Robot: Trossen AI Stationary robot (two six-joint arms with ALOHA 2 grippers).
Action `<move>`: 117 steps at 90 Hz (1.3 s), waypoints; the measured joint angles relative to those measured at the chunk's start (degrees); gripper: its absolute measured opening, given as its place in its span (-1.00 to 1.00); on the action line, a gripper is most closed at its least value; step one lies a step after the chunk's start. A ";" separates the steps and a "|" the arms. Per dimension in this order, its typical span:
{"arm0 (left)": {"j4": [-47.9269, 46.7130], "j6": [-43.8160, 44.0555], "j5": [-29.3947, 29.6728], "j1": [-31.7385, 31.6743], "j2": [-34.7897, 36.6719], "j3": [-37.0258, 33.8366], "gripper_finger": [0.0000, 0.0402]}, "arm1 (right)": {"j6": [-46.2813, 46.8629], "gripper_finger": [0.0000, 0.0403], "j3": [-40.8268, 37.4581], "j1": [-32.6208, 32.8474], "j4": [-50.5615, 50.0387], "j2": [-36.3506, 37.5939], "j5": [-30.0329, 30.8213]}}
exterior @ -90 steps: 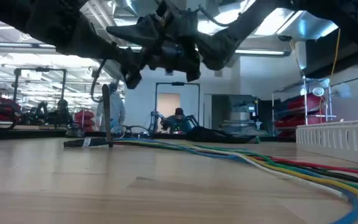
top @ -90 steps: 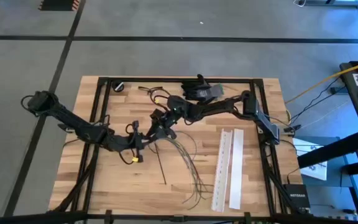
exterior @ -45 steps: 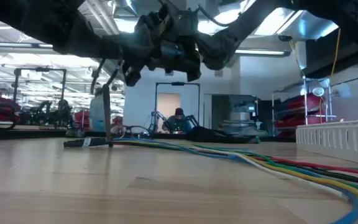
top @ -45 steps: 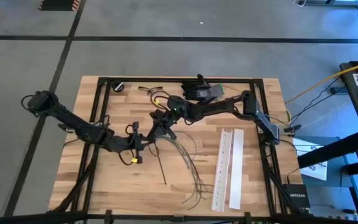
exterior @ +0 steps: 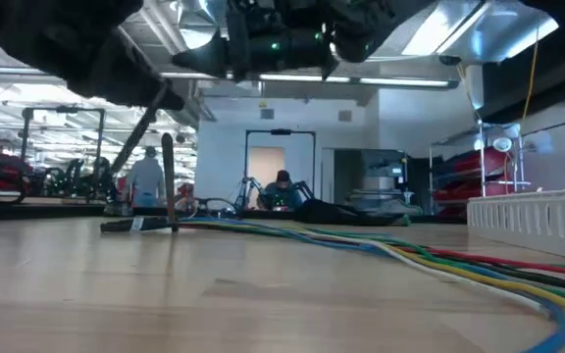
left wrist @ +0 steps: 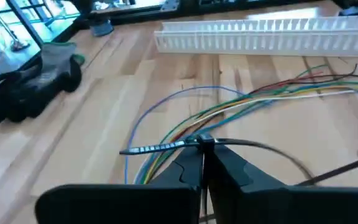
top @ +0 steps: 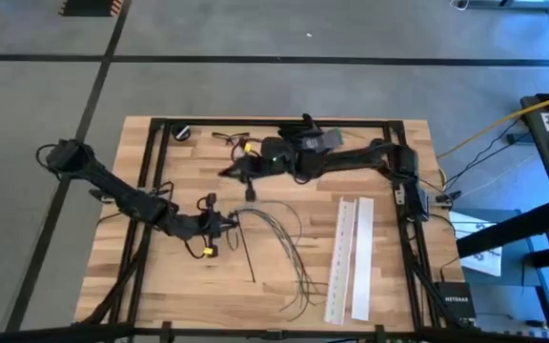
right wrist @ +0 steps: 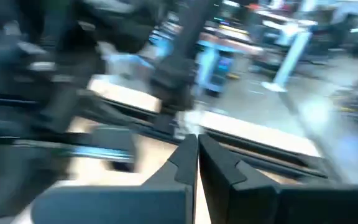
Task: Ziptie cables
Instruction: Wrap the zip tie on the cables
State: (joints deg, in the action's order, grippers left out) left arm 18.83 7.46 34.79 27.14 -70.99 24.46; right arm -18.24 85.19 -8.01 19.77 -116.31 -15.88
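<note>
Left gripper (top: 232, 221) is pinching a zip tie at the cables' bundled end; cables are fanning toward the table's near edge. Right gripper (top: 227, 172) is hovering, fingers together.

Grey floor (top: 255, 86) crossed by dark lines.

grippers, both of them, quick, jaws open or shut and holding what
Left gripper: jaws shut on the zip tie, at the end of the cables.
Right gripper: jaws shut, nothing seen between them, lifted near the table's far edge.
</note>
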 joint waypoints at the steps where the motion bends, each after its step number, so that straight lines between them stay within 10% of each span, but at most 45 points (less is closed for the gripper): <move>1: -0.08 0.05 0.00 0.01 -0.16 -0.01 -1.00 | -0.01 -1.00 0.00 -0.01 -0.70 0.23 -0.03; 19: 0.32 -0.45 0.22 0.02 0.50 -0.02 -1.00 | 11.13 -0.96 0.00 -1.57 -14.25 2.93 -3.37; 44: 0.32 -3.18 1.64 0.02 4.07 -0.02 -1.00 | 19.77 -0.45 -0.91 0.54 -22.58 -0.98 -27.92; 117: 0.20 -3.40 1.29 0.58 4.38 -0.04 -1.00 | 25.64 -0.20 0.39 3.56 -5.79 -3.94 -31.63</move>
State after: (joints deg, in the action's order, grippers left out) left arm 19.03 4.06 36.07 27.72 -66.61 24.43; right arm 7.40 85.58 -4.45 13.98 -120.25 -47.51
